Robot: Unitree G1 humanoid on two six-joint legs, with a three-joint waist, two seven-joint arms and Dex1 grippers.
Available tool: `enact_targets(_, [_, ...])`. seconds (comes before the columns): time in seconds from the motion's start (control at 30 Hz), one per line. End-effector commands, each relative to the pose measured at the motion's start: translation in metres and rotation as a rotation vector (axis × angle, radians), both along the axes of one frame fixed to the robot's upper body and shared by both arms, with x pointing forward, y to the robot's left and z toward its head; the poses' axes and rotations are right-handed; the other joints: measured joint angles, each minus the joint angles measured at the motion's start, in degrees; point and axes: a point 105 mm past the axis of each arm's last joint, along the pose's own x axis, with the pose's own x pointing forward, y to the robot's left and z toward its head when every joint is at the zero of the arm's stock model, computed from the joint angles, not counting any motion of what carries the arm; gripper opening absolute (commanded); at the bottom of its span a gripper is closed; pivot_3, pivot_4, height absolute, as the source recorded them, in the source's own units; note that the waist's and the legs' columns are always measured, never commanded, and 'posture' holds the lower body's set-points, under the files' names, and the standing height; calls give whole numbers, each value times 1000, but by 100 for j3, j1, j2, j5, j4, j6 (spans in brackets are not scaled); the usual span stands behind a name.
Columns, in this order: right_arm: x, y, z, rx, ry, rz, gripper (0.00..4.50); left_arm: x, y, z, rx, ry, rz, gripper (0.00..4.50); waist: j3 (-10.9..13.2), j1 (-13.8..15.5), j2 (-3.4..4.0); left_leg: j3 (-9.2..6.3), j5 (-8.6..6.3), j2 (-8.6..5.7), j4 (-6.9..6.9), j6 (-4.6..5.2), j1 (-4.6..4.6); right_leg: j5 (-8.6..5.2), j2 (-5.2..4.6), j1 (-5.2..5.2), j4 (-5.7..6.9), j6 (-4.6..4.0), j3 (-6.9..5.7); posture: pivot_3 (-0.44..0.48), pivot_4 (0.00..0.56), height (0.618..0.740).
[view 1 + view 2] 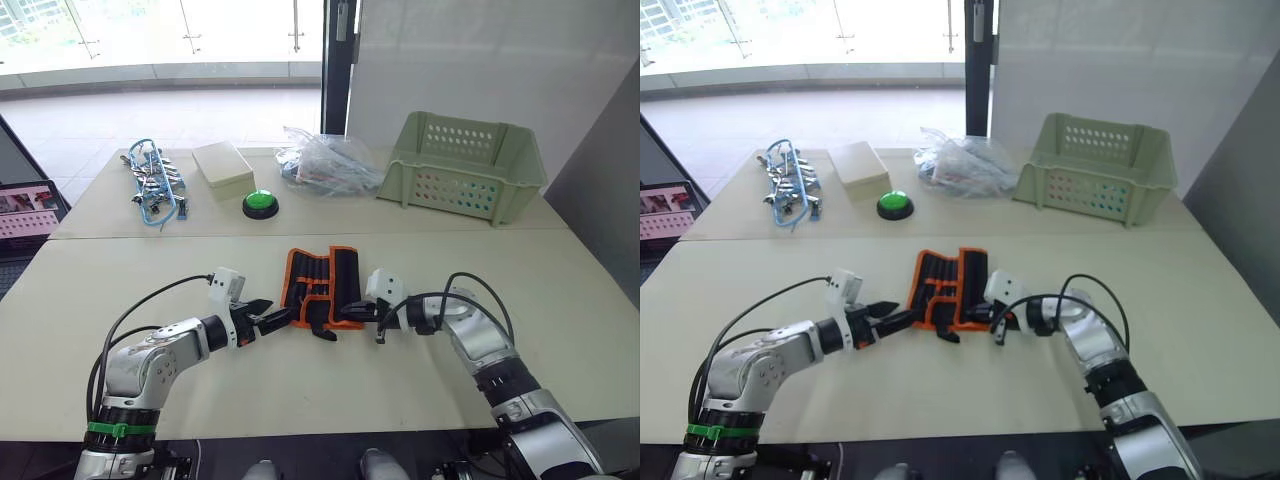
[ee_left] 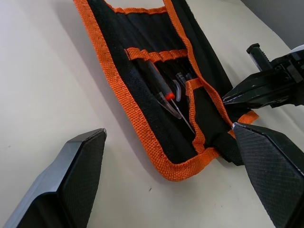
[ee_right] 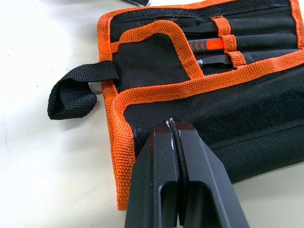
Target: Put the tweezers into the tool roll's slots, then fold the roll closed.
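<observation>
1. Pale tabletop point(image 1: 560, 300) up front, bright window behind, and at the back of it sit a green basket point(image 1: 462, 165), a green button point(image 1: 260, 203), a cream box point(image 1: 223, 165), a clear plastic bag point(image 1: 325, 162) and a blue-and-silver cable bundle point(image 1: 153, 183).

2. Centre stage: the tool roll point(image 1: 322, 285), black with orange edging, lies flat and partly open near the front edge, between the two arms.

3. Good news on step one: the tweezers point(image 2: 164, 92) sit tucked in the slots, dark handles under an orange band, one with an orange mark. The exact count is hard to tell.

4. Left gripper point(image 1: 268, 318) hovers just beside the roll's left edge, fingers spread wide with nothing between them.

5. Right gripper point(image 1: 352, 311) comes in at the roll's near right corner, close to the strap point(image 3: 76, 95); its fingers are pressed together, tips at the black fabric. Whether any cloth is pinched is not clear.

6. The verdict: loading looks done, finishing the fold is what's left. The roll is only partly turned over on itself.
</observation>
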Motion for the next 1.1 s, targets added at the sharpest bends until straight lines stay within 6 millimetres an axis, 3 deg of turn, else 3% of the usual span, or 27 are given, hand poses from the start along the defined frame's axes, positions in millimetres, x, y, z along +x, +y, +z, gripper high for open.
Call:
enact_targets(0.03, [-3, -1, -12, -29, 33, -20, 0, 1, -6, -2, -4, 25, -19, 3958, 0, 9, 0, 0, 0, 0, 1, 0, 0, 0, 0, 0, 0, 0, 0, 0, 150, 740])
enact_targets(0.43, [-1, -3, -17, -51, 51, -61, 0, 7, 0, 14, -67, -10, 12, 32, 0, 9, 0, -1, 0, 1, 18, 0, -3, 0, 2, 1, 4, 0, 0, 0, 150, 740])
enact_targets(0.57, [0, -7, -21, -76, 54, -83, 0, 14, -3, 33, -98, -93, 8, 32, 0, 22, -1, 0, 0, 1, 22, 0, -4, 0, 2, 2, 4, 0, 0, 0, 150, 740])
enact_targets(0.73, [-1, -7, -23, -80, 62, -93, 0, 11, -27, 52, -142, -171, -93, 32, 0, 30, -1, 1, 0, 1, 24, 0, -4, 0, 2, 3, 4, 0, 1, 0, 150, 740])
enact_targets(0.83, [-1, -6, -24, -75, 73, -102, 0, 8, -49, 42, -32, -201, -198, 32, 0, 45, -1, 0, 0, 0, 24, 0, -4, 0, 2, 4, 4, 0, 1, 0, 150, 740])
enact_targets(1.1, [-4, -7, -22, -64, 85, -116, 0, 6, -89, 28, 30, -214, -361, 32, 0, 61, -1, 0, 0, -2, 26, 0, -2, 0, 2, 12, 0, 1, 0, 0, 150, 740])
